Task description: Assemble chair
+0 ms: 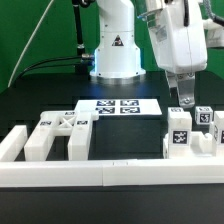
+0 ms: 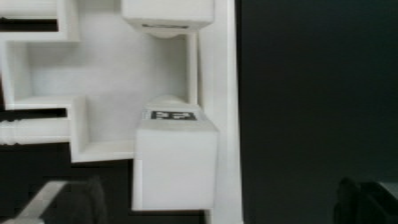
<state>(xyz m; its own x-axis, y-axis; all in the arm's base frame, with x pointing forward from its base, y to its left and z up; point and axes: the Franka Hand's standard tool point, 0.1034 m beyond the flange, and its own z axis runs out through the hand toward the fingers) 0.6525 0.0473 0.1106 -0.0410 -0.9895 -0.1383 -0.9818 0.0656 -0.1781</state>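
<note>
Chair: in loose white parts, not joined into one piece; the parts sit in two groups on the dark table (image 1: 40, 100), both just behind the border rail (image 1: 110, 172)
Left group (image 1: 48, 138): toward the exterior view's left; blocky white pieces with black-and-white tags on their upper faces; they stand close together, and whether they touch cannot be told
Right group (image 1: 180, 138): toward the exterior view's right; small upright blocks, each with a tag facing the camera; they stand close beside one another, near the rail
Tagged block (image 2: 175, 165): seen from the wrist; a white block with a dark tag on one face; it lies alongside a long white strip; more white pieces with open gaps between them lie beside it
Gripper (image 1: 185, 102): hangs over the right group, fingers pointing down at the table; the jaws stand wide apart; it has hold of nothing
Fingers (image 2: 50, 200): two dark, blurred shapes in the wrist view, one on each side of the tagged block; both are well clear of it
Marker board (image 1: 120, 107): flat on the table between the two groups and farther back; four tags show on it
Robot base (image 1: 112, 55): white, behind the marker board; dark cables trail off toward the exterior view's left
Backdrop (image 1: 30, 30): green, behind the table
</note>
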